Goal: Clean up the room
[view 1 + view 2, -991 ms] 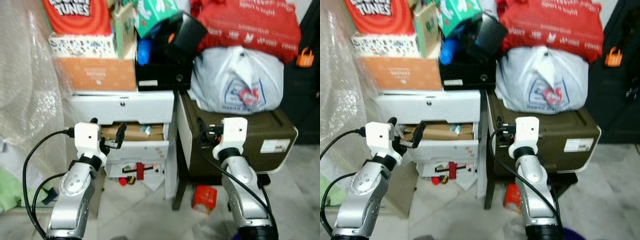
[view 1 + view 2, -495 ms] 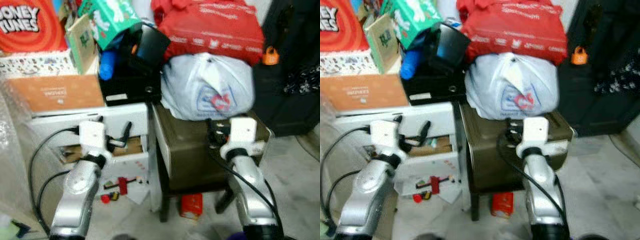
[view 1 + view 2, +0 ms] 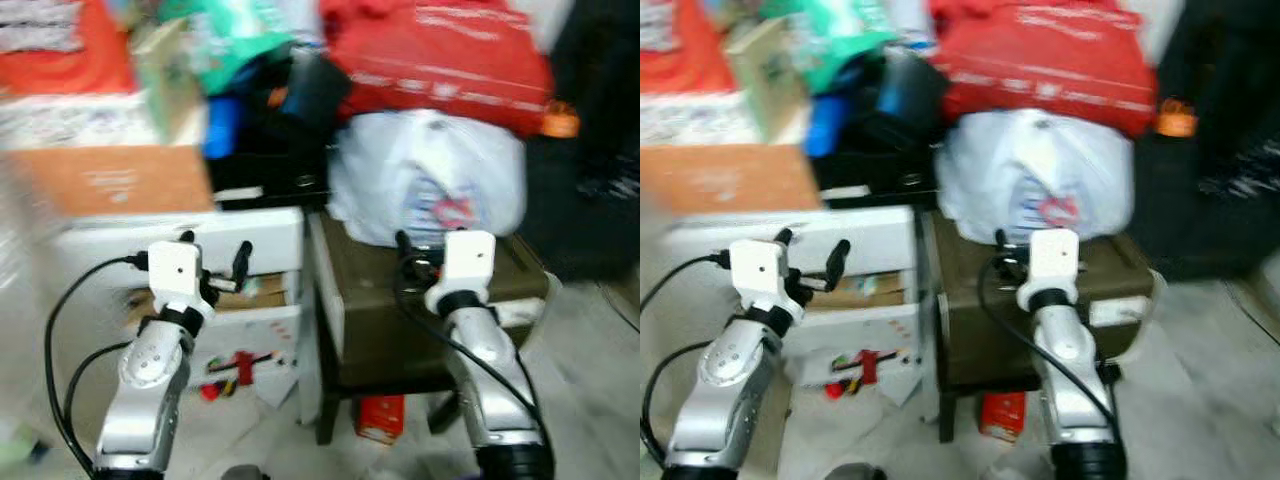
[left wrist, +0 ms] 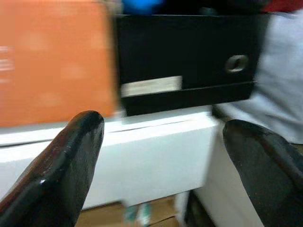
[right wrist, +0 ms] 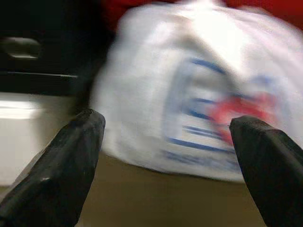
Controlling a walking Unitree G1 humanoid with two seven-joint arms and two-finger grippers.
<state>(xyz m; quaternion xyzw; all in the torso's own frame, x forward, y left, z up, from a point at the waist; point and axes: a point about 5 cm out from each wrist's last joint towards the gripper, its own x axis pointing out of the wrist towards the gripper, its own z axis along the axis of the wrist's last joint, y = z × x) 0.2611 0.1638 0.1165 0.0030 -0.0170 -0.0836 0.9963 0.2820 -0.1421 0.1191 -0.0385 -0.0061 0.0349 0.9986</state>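
Observation:
My left gripper (image 3: 214,252) is raised in front of a white drawer unit (image 3: 265,232) and its fingers (image 4: 61,161) stand wide open with nothing between them. The unit's middle drawer (image 3: 262,292) is pulled partly out. My right gripper (image 5: 165,156) is open too, held up before a white plastic bag (image 3: 430,190) that rests on a dark brown cabinet (image 3: 385,325). A red bag (image 3: 440,60) lies on top of the white one. Small red items (image 3: 235,365) are scattered on the floor under the drawers, and a red box (image 3: 380,418) lies under the cabinet. The head views are blurred.
On the drawer unit stand an orange box (image 3: 120,178), a black box (image 3: 265,170), a blue bottle (image 3: 220,125) and a green packet (image 3: 225,50). Something dark (image 3: 600,190) hangs at the right. Pale tiled floor (image 3: 590,400) lies open to the right.
The whole picture has shifted and blurred as the camera swings. Both arms keep the same raised pose with their fingers apart.

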